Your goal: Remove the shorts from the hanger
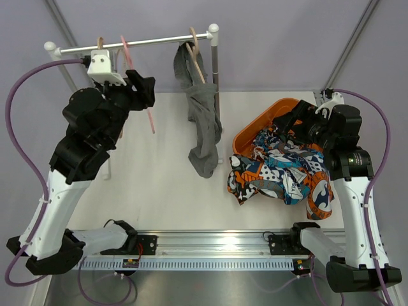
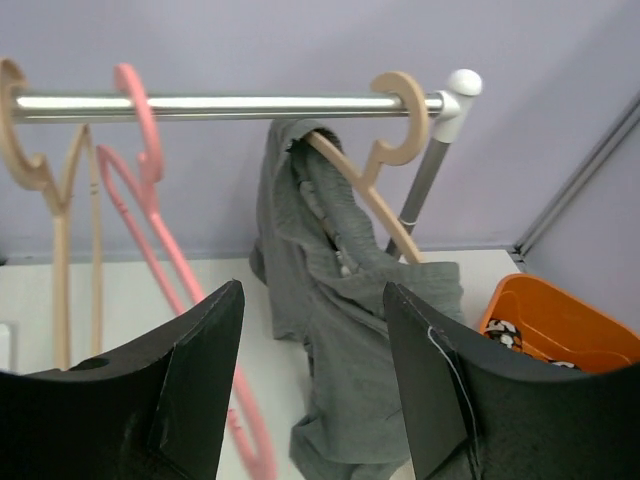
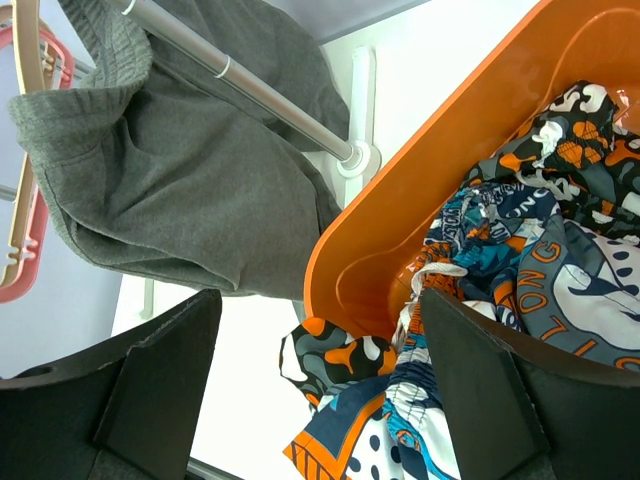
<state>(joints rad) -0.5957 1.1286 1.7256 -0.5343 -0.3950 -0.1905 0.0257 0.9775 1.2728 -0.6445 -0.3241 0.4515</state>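
Grey shorts point(image 1: 203, 121) hanging lengthwise off the tan hanger point(image 1: 196, 60) at the rail's right end. Left gripper point(image 1: 145, 86) hovering beside them to their left, jaws apart, empty; looks the nearer arm. Right gripper point(image 1: 292, 120) gaping over the orange basket point(image 1: 255, 124), where the patterned shorts point(image 1: 280, 169) are lying.
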